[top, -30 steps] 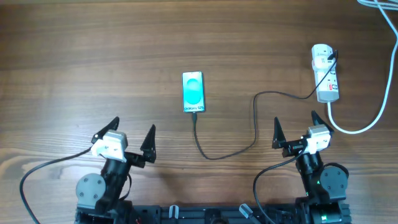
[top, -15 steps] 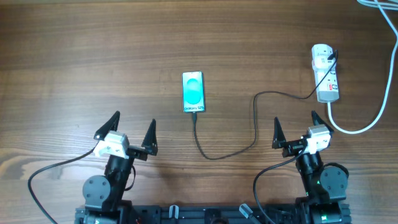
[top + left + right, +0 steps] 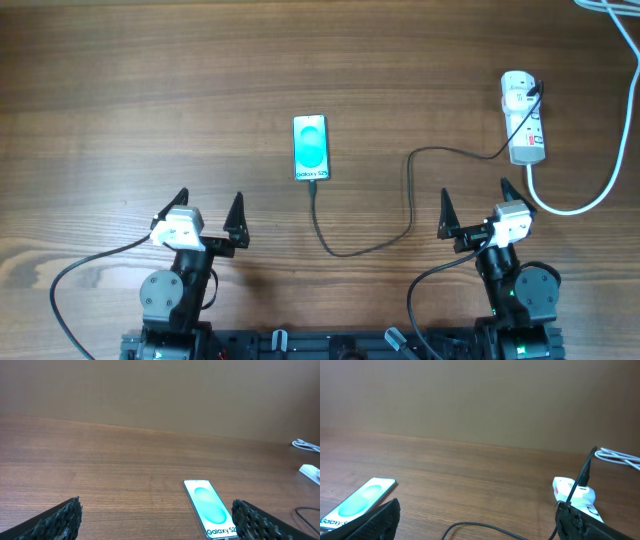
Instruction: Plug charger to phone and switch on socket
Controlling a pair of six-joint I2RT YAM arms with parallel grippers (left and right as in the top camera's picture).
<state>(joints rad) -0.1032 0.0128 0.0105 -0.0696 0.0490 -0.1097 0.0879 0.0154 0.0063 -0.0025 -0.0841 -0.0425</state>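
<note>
Phone [image 3: 311,148] at centre, charger [image 3: 410,200] seemingly reaching its lower edge, socket [image 3: 524,125] far right, left gripper [image 3: 210,195], right gripper [image 3: 475,190] both spread.

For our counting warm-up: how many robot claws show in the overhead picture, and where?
2. The left claw, open, is at the near left, left of the phone. The right claw, open, is at the near right, before the socket. None seems hidden.

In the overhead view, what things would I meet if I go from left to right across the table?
left gripper → phone → right gripper → socket. The charger runs from phone to socket, so I leave it out.
</note>
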